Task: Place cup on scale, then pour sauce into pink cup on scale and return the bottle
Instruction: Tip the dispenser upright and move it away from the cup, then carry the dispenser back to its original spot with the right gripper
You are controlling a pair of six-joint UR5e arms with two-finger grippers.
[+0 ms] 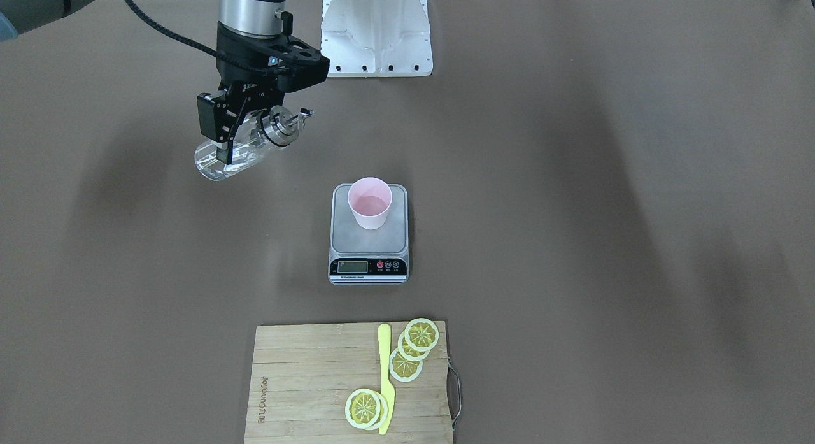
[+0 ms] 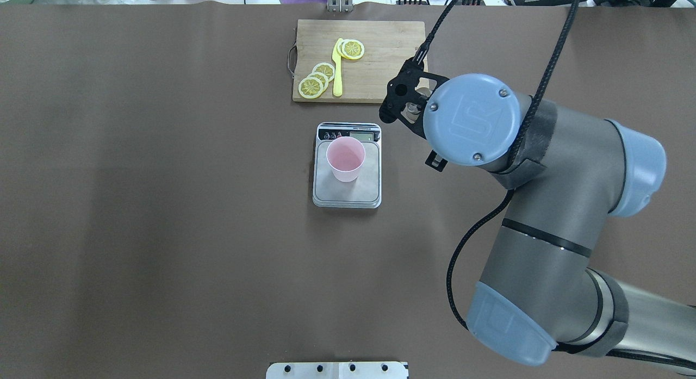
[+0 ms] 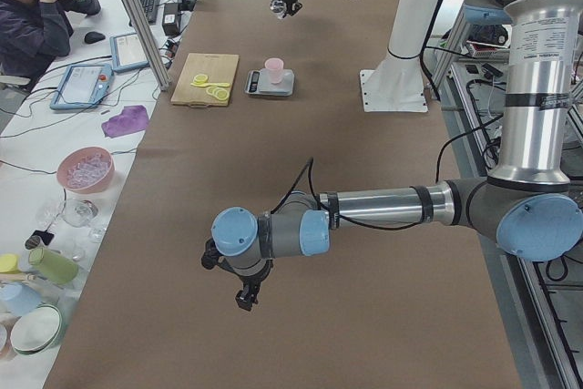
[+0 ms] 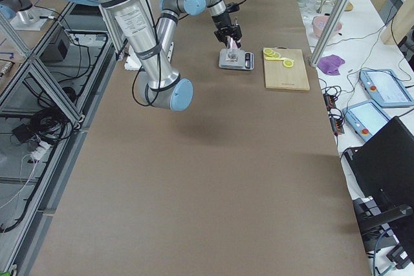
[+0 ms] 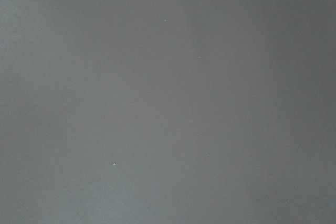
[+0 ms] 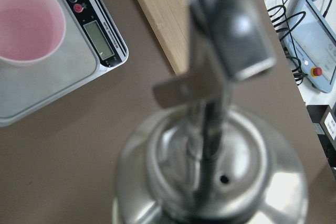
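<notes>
Bottle (image 1: 248,148) is held clear of the table (image 1: 573,176), tilted nearly onto its side. It is pinched across the glass body by the right gripper (image 1: 230,141). It is positioned well apart from the scale (image 1: 369,243), on the robot's right of it, with the spout (image 1: 305,113) turned toward the scale. Pink cup (image 1: 369,203) is seated upright about mid-platform on the scale. Whether sauce is in the cup cannot be told. Left gripper (image 3: 246,296) is parked far from the scale; its jaw state cannot be told.

Risks, as judged:
- With the spout this high and only bare table beneath, sauce could be dripped short of the scale.
- Smooth glass could be rotated or slid in the pinch.
- The light cup could be toppled if clipped by the spout.
</notes>
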